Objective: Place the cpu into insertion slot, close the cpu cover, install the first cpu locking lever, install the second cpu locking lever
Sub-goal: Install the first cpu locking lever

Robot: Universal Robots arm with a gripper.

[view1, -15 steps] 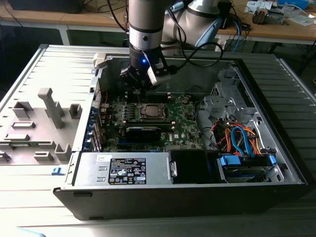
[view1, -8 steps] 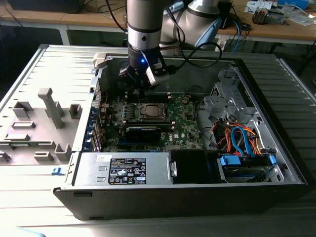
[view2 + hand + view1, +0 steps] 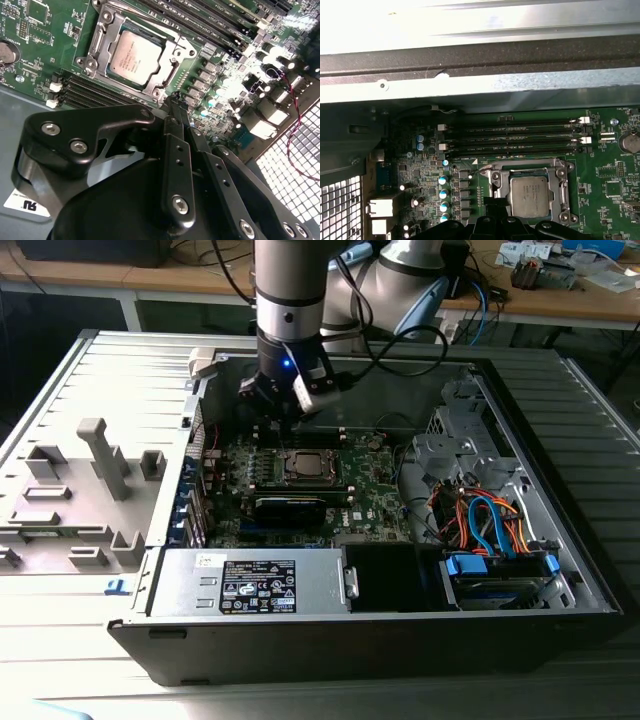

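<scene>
Second wrist view shows me the cpu (image 3: 135, 57) seated under the cpu cover (image 3: 172, 47) in the insertion slot (image 3: 100, 47), my claw (image 3: 175, 100) pinched together, empty, levers seemingly pending.

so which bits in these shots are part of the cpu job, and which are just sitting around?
Part of the job:
- cpu, seated in the insertion slot
- cpu cover, down around the chip
- gripper, close beside the socket, holding nothing

Just lying about:
- memory slots
- power supply
- drive cables
- grey fixture blocks outside the case
</scene>
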